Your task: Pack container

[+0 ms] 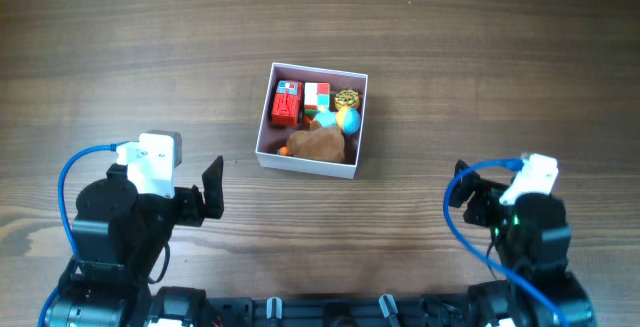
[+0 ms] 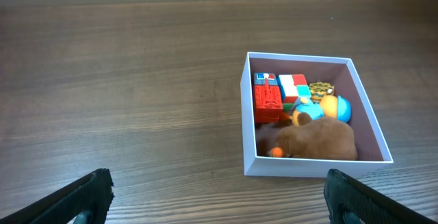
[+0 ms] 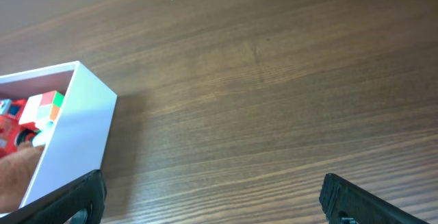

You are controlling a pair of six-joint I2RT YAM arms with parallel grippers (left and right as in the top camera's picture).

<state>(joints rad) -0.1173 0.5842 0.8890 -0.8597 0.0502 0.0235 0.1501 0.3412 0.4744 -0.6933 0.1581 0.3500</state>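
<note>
The container (image 1: 262,132) is a square white box with a pink inside, at the table's middle. It holds a red toy (image 1: 286,104), a red, white and green cube (image 1: 316,95), a gold patterned piece (image 1: 347,98), a blue and yellow egg (image 1: 349,119) and a brown plush (image 1: 320,145). It shows in the left wrist view (image 2: 315,167) and at the left edge of the right wrist view (image 3: 75,131). My left gripper (image 1: 212,189) is open and empty, near and left of the box. My right gripper (image 1: 462,189) is open and empty, to the box's right.
The wooden table (image 1: 480,57) runs all round the box. Blue cables loop over both arms at the near edge.
</note>
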